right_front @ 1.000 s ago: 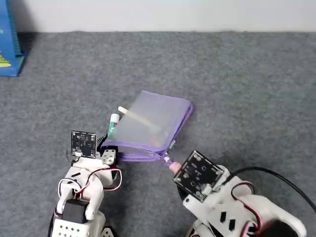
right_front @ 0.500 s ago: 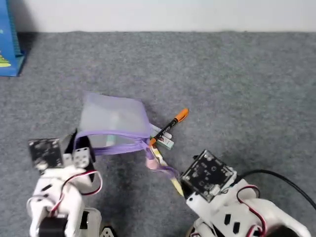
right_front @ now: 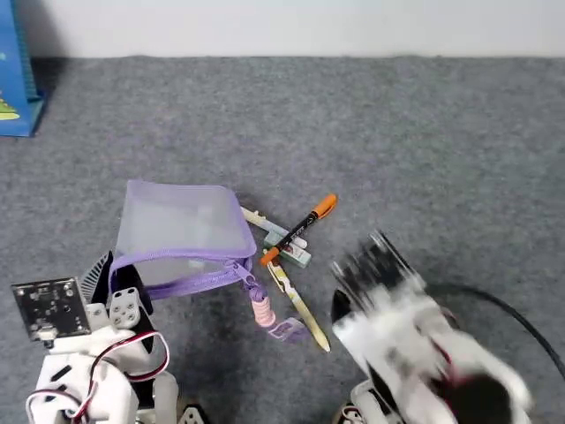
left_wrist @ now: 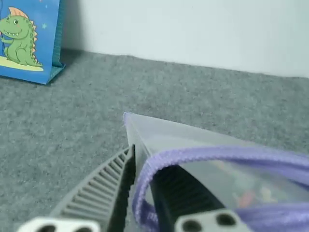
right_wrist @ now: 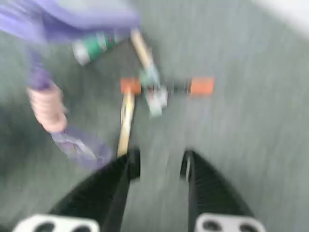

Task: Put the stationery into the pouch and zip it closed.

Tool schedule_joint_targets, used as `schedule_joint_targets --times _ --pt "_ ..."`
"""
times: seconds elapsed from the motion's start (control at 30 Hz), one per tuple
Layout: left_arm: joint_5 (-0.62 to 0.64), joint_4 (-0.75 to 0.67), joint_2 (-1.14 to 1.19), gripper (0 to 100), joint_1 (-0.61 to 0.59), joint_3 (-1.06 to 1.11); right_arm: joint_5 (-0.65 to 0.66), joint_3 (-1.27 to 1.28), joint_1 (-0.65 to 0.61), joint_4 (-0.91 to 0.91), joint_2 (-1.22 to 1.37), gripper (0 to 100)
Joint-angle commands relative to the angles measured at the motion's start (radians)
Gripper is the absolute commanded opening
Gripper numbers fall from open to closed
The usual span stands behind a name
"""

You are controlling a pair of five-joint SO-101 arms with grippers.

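The purple mesh pouch [right_front: 177,231] lies left of centre with its mouth open toward the near side. My left gripper [right_front: 110,279] is shut on its near left zip edge; in the left wrist view the purple edge [left_wrist: 193,155] runs between that gripper's [left_wrist: 142,164] fingers. Loose on the carpet right of the pouch lie an orange marker [right_front: 300,228], a green-and-white piece [right_front: 289,250] and a yellow stick [right_front: 300,307]. A pink charm [right_front: 263,311] hangs from the zip. My right gripper [right_wrist: 159,162] stands open above the carpet, just short of the yellow stick [right_wrist: 126,121] and orange marker [right_wrist: 166,87].
A blue box [right_front: 16,71] with a dinosaur picture stands at the far left by the white wall [right_front: 291,26]. Grey carpet [right_front: 441,159] covers the table. The right arm [right_front: 402,331] is at the near right edge.
The left gripper dragged the pouch leftward and uncovered the stationery on the carpet. The right arm came away from the zip pull and is swinging fast at the near right.
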Motion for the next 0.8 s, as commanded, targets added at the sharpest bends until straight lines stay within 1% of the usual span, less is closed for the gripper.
schedule_joint_targets --times 0.0,0.17,0.33,0.47,0.57,0.6,0.77 --pt "0.005 0.020 0.026 1 -0.006 -0.068 -0.034 0.000 0.004 -0.051 0.113 14.8" --pt "0.005 0.103 0.230 1 -0.006 -0.177 -0.034 0.000 0.005 -0.108 0.200 14.9" --pt "0.009 0.203 0.474 1 -0.008 -0.403 -0.037 0.002 0.005 -0.150 0.245 14.8" --pt "0.009 0.273 0.557 1 -0.008 -0.585 -0.133 0.002 0.005 -0.179 0.283 14.9" --pt "0.009 0.304 0.583 1 -0.008 -0.691 -0.180 0.002 0.005 -0.208 0.332 15.0" --pt "0.009 0.304 0.589 1 -0.015 -0.711 -0.184 0.002 0.005 -0.222 0.354 14.9" --pt "0.005 0.304 0.671 1 -0.133 -0.783 -0.189 0.002 0.007 -0.285 0.475 14.8"
